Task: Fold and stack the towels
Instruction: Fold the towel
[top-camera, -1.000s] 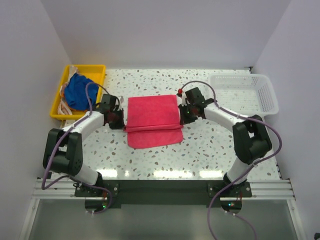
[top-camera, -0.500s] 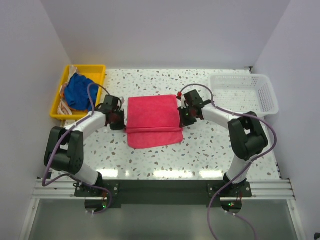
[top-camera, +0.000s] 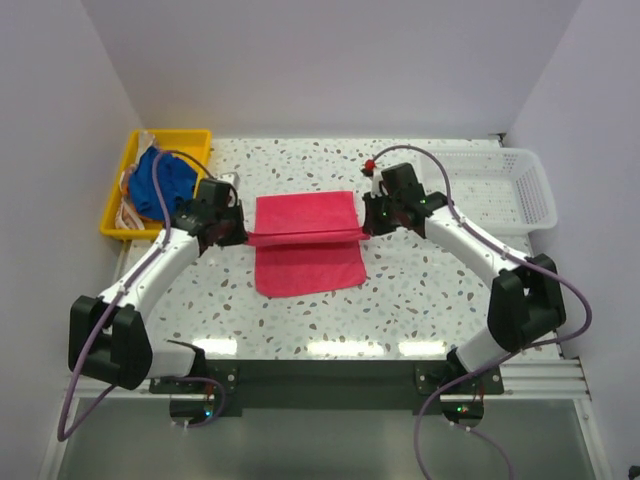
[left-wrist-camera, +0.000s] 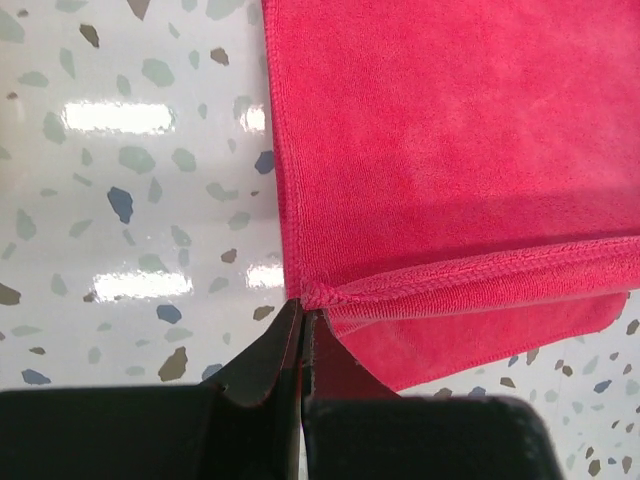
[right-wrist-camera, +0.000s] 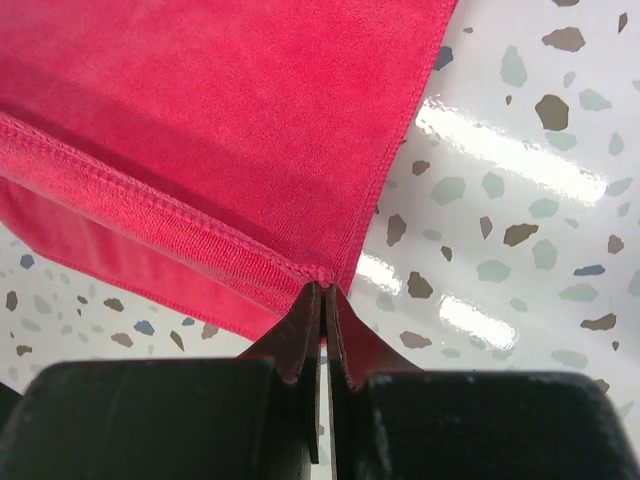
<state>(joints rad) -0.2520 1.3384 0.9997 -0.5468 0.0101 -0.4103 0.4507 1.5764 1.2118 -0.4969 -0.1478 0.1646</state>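
The hot pink towel (top-camera: 305, 240) lies in the middle of the table, its far part lifted and stretched between both grippers. My left gripper (top-camera: 240, 235) is shut on the towel's left corner (left-wrist-camera: 312, 297). My right gripper (top-camera: 367, 225) is shut on its right corner (right-wrist-camera: 322, 275). The lifted edge hangs above the towel's near half, which rests flat on the table. The royal blue towel (top-camera: 160, 180) sits crumpled in the yellow tray, with a patterned cloth (top-camera: 130, 212) partly showing beneath it. No other towel shows.
The yellow tray (top-camera: 190, 140) stands at the far left of the speckled table. A white mesh basket (top-camera: 510, 185) stands at the far right. White walls close in the back and both sides.
Both grippers have risen off the table, lifting the pink towel's held edge with them. Both arms have stayed bent, their elbows shifting back.
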